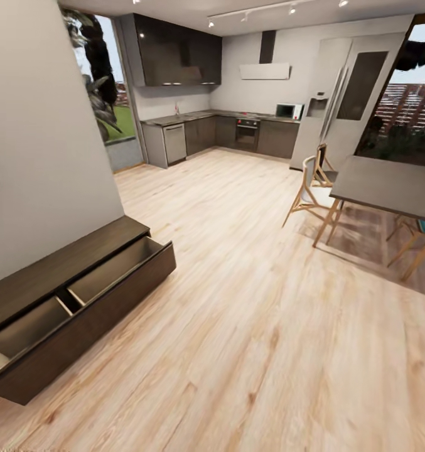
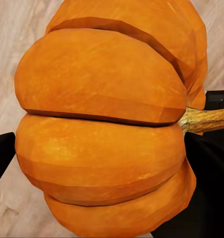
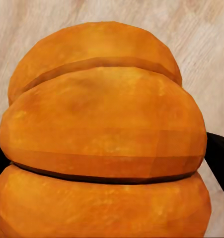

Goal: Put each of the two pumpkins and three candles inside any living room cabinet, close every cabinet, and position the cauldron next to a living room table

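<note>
A bright-orange ribbed pumpkin (image 2: 102,99) sits close to the left wrist camera, its tan stem (image 2: 206,119) pointing sideways. My left gripper (image 2: 104,163) is shut on it, with black fingers (image 2: 211,188) on either side. A second orange pumpkin (image 3: 102,129) is clamped in my right gripper (image 3: 107,153), whose dark fingers (image 3: 220,158) show at both flanks. Pale wood floor lies behind both. In the head view the long low dark-brown cabinet (image 1: 61,263) stands against the left wall. Two of its drawers (image 1: 112,267) are pulled out, showing beige insides.
A grey-topped dining table (image 1: 388,182) on wooden legs stands at the right with wooden chairs (image 1: 309,188) around it. Grey kitchen units (image 1: 237,132) and a tall fridge (image 1: 344,94) line the far wall. Light wood floor (image 1: 250,301) stretches between cabinet and dining table.
</note>
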{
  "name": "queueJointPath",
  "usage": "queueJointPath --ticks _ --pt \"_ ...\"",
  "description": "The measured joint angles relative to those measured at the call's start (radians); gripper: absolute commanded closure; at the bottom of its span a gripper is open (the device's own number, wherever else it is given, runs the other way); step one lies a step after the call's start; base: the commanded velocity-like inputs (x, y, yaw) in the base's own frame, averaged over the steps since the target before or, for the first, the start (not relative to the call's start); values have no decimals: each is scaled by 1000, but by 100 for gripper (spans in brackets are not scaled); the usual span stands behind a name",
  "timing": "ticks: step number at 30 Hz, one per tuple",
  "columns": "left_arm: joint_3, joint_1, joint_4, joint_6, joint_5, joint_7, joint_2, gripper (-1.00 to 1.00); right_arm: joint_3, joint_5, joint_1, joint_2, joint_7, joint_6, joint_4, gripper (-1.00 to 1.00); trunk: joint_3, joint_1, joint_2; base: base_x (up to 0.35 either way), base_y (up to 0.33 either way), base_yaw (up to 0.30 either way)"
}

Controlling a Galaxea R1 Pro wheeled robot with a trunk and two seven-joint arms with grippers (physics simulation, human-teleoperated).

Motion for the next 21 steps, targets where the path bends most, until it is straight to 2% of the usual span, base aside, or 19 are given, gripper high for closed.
queueJointPath --ticks 4,10,21 --pt "0 0 0 0 0 0 0 100 1 0 0 7 -87 3 0 100 0 0 0 254 -239 292" --pt "0 1 0 0 0 0 0 100 1 -1 0 27 -159 9 0 100 -1 0 0 254 -239 292" --pt "-1 0 0 0 0 0 0 100 1 8 0 37 -172 -3 -1 100 -1 0 0 250 -236 292"
